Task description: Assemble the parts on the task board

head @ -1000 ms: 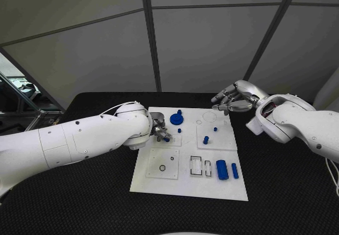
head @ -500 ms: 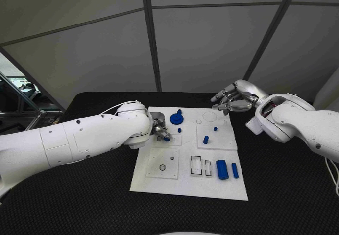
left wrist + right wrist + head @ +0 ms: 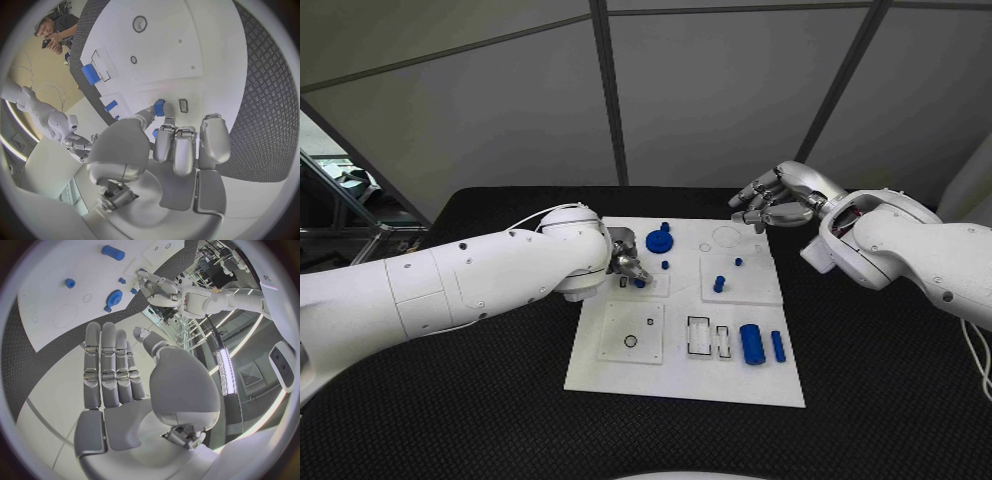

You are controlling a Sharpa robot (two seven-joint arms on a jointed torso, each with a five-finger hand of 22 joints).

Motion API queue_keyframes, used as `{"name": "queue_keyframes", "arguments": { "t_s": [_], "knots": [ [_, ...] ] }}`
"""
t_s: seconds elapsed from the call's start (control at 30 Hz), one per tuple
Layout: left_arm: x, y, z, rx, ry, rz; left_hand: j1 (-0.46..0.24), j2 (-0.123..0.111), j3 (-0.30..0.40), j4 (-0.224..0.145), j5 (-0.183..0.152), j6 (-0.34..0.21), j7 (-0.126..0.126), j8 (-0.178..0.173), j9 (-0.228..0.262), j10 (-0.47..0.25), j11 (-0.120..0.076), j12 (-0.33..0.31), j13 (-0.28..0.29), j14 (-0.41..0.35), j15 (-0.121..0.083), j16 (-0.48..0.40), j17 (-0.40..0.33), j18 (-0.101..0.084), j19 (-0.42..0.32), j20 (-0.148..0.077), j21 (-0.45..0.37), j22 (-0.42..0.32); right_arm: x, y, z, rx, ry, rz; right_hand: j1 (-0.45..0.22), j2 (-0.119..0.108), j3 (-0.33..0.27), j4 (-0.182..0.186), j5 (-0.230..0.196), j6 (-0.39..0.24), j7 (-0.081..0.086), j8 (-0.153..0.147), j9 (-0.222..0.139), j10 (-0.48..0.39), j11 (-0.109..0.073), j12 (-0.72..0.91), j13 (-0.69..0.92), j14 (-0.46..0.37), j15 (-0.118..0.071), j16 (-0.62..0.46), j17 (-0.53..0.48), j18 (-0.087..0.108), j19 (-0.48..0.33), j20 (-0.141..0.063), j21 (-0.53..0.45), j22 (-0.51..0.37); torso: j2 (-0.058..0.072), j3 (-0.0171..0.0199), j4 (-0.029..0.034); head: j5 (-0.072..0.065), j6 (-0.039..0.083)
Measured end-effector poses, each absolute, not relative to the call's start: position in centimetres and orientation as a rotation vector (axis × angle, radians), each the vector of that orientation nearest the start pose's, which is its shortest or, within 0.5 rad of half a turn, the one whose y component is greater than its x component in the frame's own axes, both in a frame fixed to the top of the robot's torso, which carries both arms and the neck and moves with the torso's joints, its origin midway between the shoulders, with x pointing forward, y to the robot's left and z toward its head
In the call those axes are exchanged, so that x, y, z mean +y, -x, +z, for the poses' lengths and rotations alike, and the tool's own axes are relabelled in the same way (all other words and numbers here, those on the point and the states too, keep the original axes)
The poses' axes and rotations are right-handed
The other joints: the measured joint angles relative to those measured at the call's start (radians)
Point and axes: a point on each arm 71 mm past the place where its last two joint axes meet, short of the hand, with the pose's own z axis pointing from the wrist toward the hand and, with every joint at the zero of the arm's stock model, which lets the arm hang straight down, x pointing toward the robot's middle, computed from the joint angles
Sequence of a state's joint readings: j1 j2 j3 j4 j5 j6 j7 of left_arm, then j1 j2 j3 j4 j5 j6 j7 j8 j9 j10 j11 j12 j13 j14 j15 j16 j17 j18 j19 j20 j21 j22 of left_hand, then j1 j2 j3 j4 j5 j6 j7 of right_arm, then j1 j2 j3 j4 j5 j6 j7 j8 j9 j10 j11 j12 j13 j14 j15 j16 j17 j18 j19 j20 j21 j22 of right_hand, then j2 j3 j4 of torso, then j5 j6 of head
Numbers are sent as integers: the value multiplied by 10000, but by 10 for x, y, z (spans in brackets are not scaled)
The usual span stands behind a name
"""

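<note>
Little has changed over the last second — the left hand (image 3: 626,267) stays low over the task board (image 3: 678,375), pinching a small blue part (image 3: 159,107) at its fingertips beside a small rectangular slot (image 3: 183,105) in the board's upper-left insert; the seating, I judge, is under way but unfinished; the right hand (image 3: 776,197) still hovers past the board's far right corner, fingers straight and lying close together, holding nothing; the blue gear (image 3: 659,240), two short pegs (image 3: 720,284) and two cylinders (image 3: 753,345) lie on the board, untouched.
</note>
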State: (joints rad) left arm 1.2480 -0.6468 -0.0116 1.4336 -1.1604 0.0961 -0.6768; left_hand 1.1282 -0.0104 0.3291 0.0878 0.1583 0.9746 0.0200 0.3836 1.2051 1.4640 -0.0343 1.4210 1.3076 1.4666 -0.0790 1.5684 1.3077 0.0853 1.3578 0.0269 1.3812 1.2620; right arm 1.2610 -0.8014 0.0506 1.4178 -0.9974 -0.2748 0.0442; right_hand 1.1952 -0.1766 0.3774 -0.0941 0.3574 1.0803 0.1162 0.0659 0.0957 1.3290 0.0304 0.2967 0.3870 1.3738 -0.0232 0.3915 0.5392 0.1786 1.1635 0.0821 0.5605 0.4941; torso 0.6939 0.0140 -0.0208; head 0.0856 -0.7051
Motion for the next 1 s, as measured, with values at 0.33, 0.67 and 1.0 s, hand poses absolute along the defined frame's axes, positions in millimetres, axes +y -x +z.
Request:
{"name": "queue_keyframes", "arguments": {
  "t_s": [0.33,0.67,1.0],
  "knots": [
    [152,-507,-199,22361,1480,-2807,-202,-106,-546,544,-999,137,-4,-74,197,-17,-16,0,-1,0,0,0,0,0,73,1,0,92,-209,-524,-128,16111,-2156,9552,-47,-6,0,0,0,0,0,0,0,0,0,0,13,0,0,1,32,0,0,0,0,-8,0,-3,1,-13,0],
    [154,-510,-200,22358,1569,-2692,-351,-255,-1046,985,-1046,174,30,-81,374,-17,-15,0,-2,1,0,0,0,0,72,1,0,133,-209,-524,-129,16137,-2153,9547,-125,-7,0,0,0,0,0,0,1,0,0,0,12,0,0,-44,41,0,0,0,-40,-19,0,-3,2,-32,14],
    [157,-509,-200,22359,1609,-2662,-675,-579,-1756,1734,-1046,211,64,-80,581,-17,-14,40,-2,4,-68,0,0,0,179,-35,44,238,-210,-525,-129,16154,-2160,9526,-125,-7,-27,27,0,0,0,0,1,-36,35,-38,11,0,0,-81,49,0,0,0,-79,-29,-3,-8,10,-54,34]
  ]
}}
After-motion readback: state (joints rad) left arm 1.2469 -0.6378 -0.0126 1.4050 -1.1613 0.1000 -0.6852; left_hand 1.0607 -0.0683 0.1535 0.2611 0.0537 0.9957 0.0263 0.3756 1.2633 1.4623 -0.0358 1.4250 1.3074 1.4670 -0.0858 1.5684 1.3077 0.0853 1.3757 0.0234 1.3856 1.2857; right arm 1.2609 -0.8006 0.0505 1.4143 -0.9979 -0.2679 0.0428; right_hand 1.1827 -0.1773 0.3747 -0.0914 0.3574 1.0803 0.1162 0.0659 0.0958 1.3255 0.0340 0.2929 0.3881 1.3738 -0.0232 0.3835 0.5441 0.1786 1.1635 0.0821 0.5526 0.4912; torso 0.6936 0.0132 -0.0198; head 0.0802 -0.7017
